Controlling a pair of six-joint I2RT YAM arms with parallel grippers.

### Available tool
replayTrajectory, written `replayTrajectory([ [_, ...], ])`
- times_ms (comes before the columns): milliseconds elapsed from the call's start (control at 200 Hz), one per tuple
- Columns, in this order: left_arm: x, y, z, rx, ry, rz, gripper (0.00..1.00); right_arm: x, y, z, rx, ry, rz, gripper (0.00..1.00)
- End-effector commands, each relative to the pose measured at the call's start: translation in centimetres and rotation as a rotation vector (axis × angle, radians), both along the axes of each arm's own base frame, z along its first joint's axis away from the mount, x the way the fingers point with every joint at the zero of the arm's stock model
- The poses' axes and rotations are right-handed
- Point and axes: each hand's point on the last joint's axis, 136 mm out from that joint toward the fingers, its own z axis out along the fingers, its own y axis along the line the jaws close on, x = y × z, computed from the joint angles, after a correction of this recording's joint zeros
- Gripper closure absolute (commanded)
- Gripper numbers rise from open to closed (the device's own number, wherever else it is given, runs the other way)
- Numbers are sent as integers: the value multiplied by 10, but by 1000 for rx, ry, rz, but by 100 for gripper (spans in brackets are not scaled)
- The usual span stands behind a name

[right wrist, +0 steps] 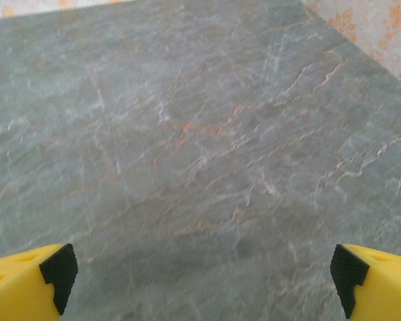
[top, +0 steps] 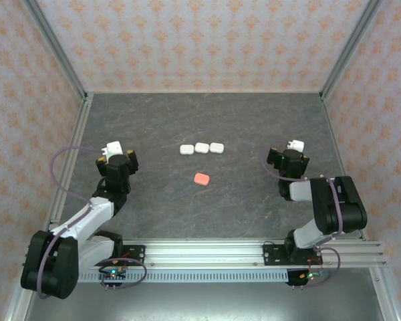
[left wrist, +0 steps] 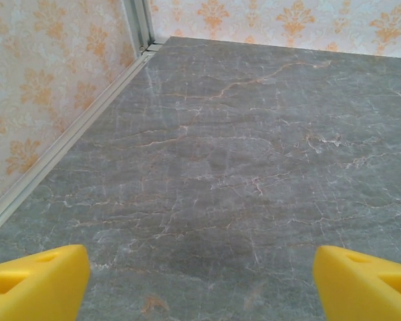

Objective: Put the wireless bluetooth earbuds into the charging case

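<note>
Three white charging cases lie in a row at the middle of the dark stone table, lids down. A salmon-pink case rests alone just in front of them. The wireless bluetooth earbuds are out of view. My left gripper hangs over the left side of the table, well away from the cases. In the left wrist view my left gripper is open, its yellow fingers wide apart over bare table. My right gripper hangs at the right; in its wrist view my right gripper is open and holds nothing.
Patterned walls with metal frame posts close in the table on three sides. An aluminium rail carrying both arm bases runs along the near edge. The left wall's base strip passes close to my left gripper.
</note>
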Motion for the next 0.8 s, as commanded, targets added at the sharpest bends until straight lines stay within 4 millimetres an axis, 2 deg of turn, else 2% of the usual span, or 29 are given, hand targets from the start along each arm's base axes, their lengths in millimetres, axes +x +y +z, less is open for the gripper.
replayTrajectory([
  [0,16,-4,6,-9,-79,-44,13,11,4,15,46,-52,35,1],
  [105,27,-3,-6,-7,-69,-62,14,11,4,15,46,-55,34,1],
  [250,42,-8,-9,23,-49,-121,15,11,4,15,45,-53,34,1],
  [385,51,-2,-36,-28,-62,-140,14,11,4,15,45,-54,34,1],
  [440,60,-1,-33,-38,-54,-141,14,11,4,15,44,-53,34,1],
  [465,60,-3,-37,-44,-7,-154,15,11,4,15,44,-53,35,1],
  [571,64,-11,-39,-39,-2,-209,13,11,4,15,41,-54,36,1],
  [621,64,-11,-39,-39,2,-208,0,11,4,15,36,-55,35,1],
  [796,64,-12,-39,-30,5,-204,0,11,6,16,25,-54,36,1],
])
